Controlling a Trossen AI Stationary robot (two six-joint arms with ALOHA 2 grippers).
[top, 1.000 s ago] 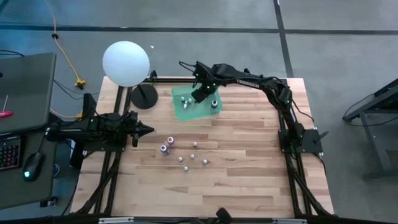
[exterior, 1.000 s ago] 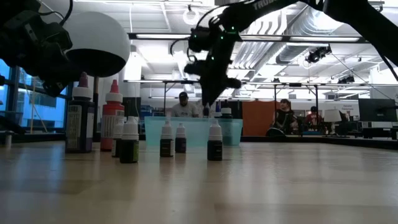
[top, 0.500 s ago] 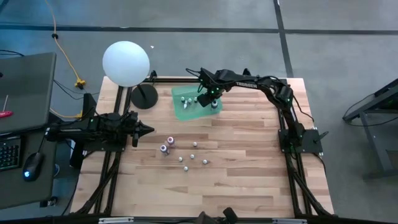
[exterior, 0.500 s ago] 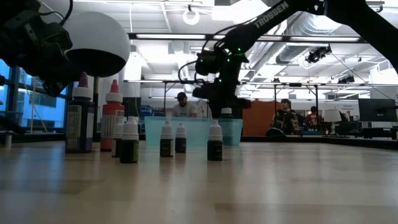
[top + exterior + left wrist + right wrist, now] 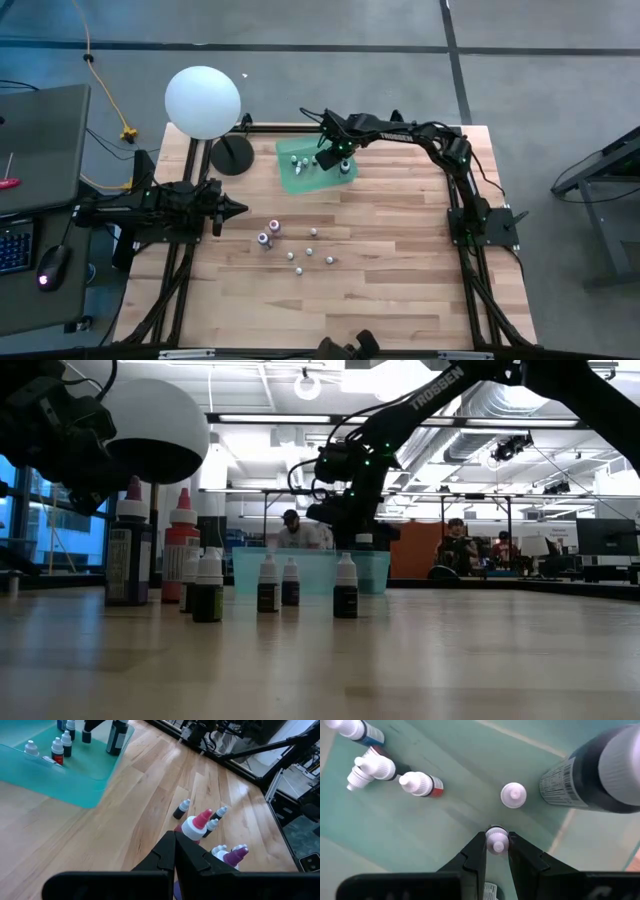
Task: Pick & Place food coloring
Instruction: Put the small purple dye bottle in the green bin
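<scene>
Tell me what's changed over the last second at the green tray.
The right gripper, jaws clamped on a small white-capped bottle, came down from above the green tray and now holds it low inside, near the large dark bottle. The left gripper and the loose bottles on the table haven't moved.

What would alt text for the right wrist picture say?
The right pincer grips a small white-capped bottle over a teal tray, where several small bottles and one large dark bottle already sit.
</scene>
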